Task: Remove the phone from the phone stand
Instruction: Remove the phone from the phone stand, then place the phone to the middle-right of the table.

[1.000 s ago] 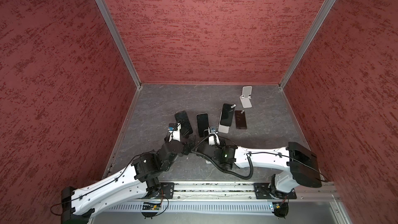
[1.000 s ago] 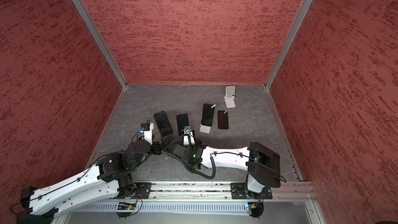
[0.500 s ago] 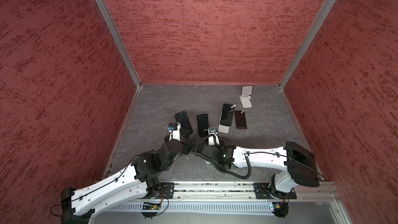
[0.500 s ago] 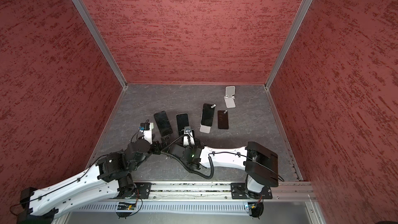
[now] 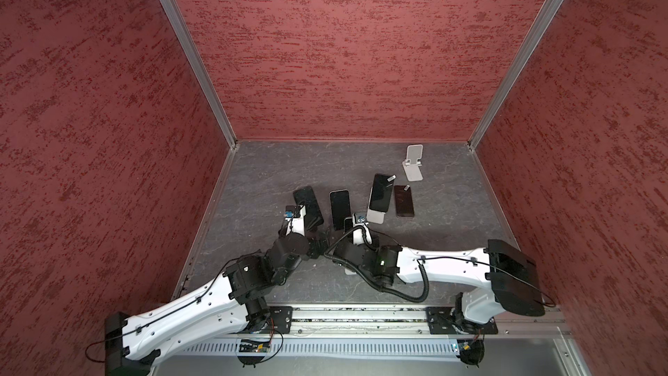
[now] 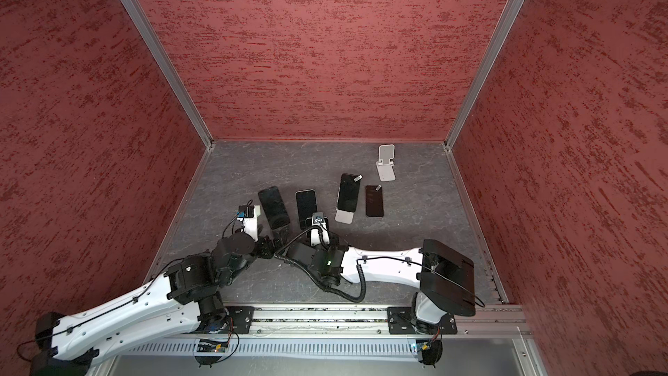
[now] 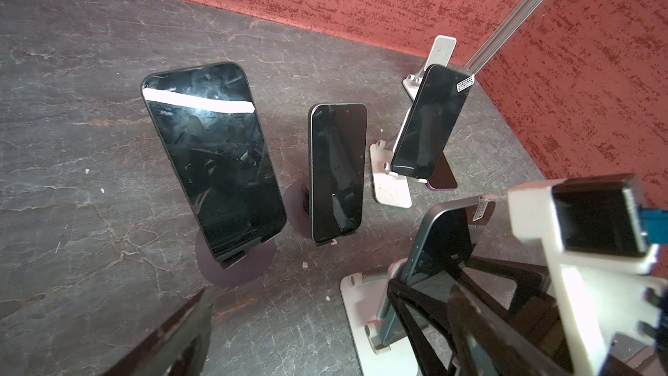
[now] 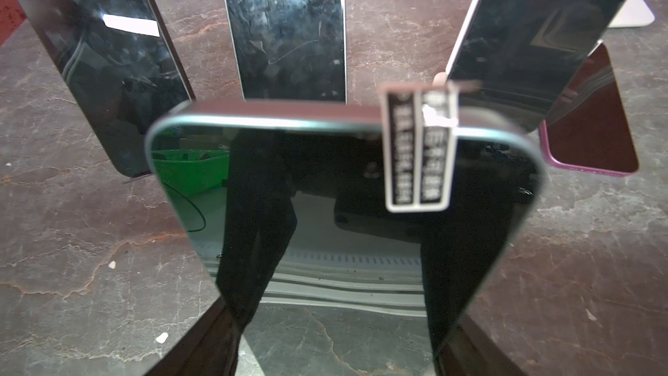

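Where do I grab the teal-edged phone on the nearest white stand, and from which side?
I'd pinch the teal-edged phone across its two long edges, about halfway up, coming down from above on the screen side. It leans back on the white stand, whose lip holds its bottom.

The right gripper point(image 8: 336, 316) has narrowed; its jaws now press both side edges of the phone point(image 8: 343, 193).
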